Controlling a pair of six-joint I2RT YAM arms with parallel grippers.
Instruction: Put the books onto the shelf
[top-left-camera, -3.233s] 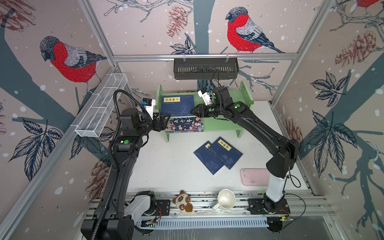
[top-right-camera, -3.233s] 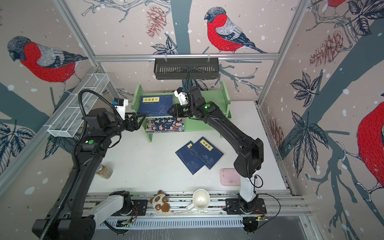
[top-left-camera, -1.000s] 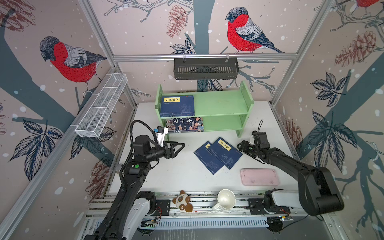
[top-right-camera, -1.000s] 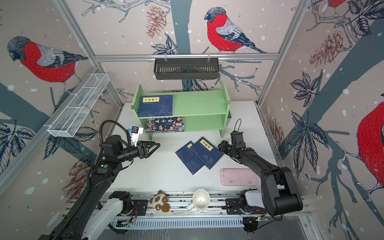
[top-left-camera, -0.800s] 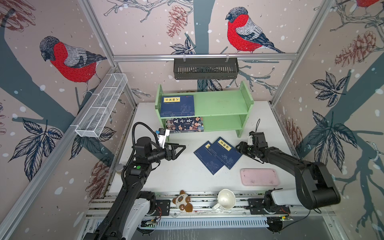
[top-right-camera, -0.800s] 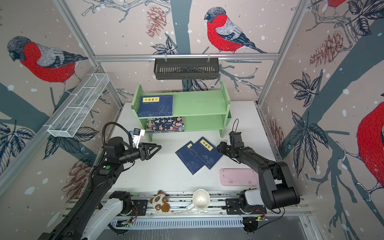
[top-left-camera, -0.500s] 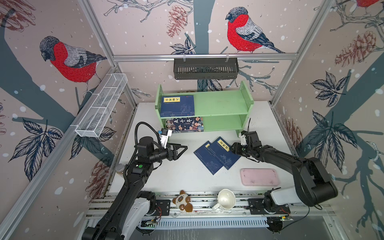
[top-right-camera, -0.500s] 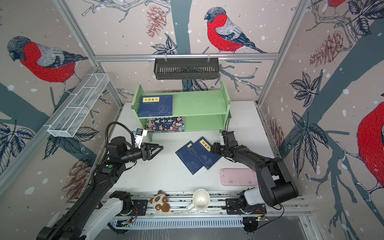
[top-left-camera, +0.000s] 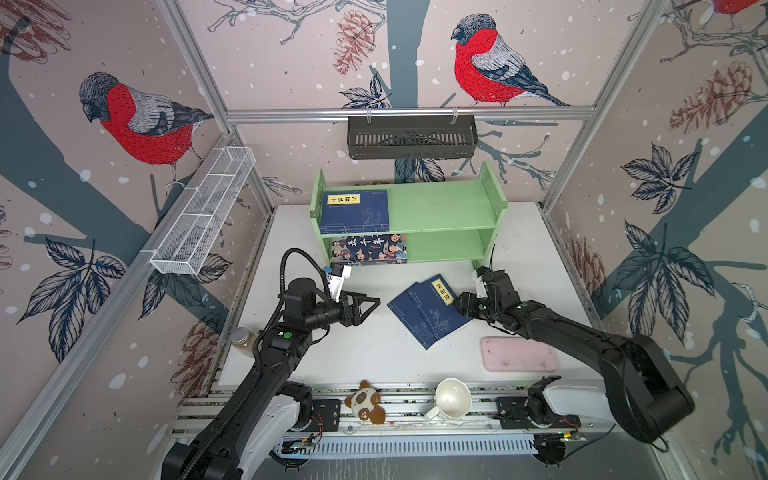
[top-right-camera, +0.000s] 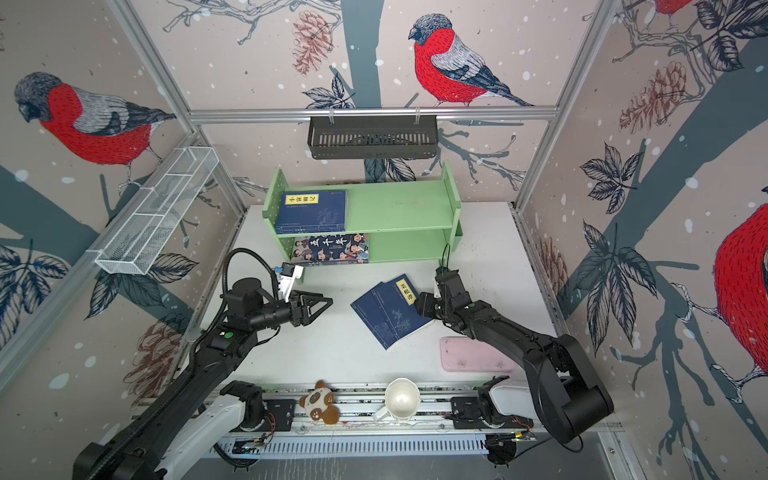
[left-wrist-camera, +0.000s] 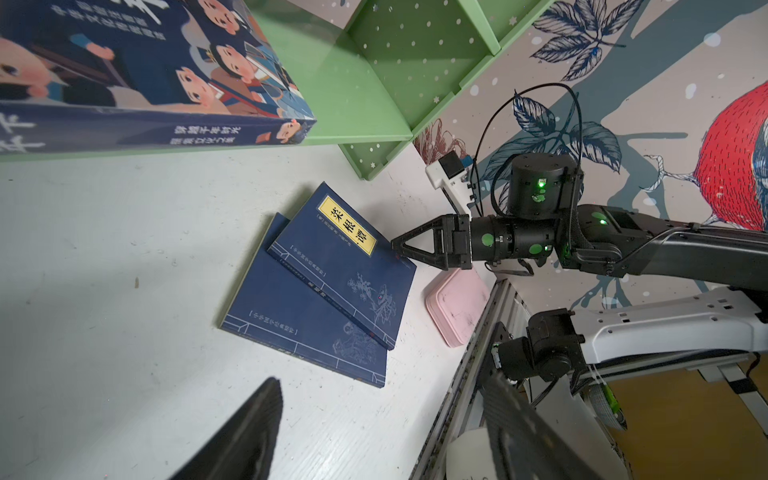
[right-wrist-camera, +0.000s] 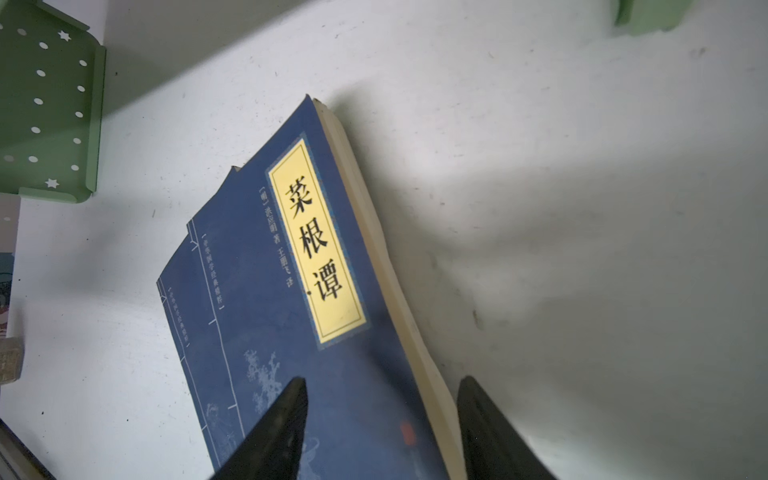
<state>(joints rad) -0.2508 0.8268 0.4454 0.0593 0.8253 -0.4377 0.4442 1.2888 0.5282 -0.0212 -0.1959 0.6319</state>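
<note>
Right tool (top-left-camera: 458, 300) advanced, seemingly straddling top book (top-left-camera: 436, 311), angled label-end toward shelf (top-left-camera: 440, 208).

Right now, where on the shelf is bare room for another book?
Both tiers of the shelf are bare from the middle to the right side panel. The left ends are taken: a navy book lies on the upper tier, the cartoon book on the lower.

**Bird-papered booth around a white table (top-left-camera: 316, 361)**

Pinkish walls (top-left-camera: 291, 62) carry red-breasted birds (top-left-camera: 486, 66), pine cones and dark leaves, framed by aluminium rails (top-left-camera: 291, 114). A black slotted basket (top-left-camera: 411, 137) hangs on the rear rail; a white wire basket (top-left-camera: 203, 212) lines the left wall.
</note>
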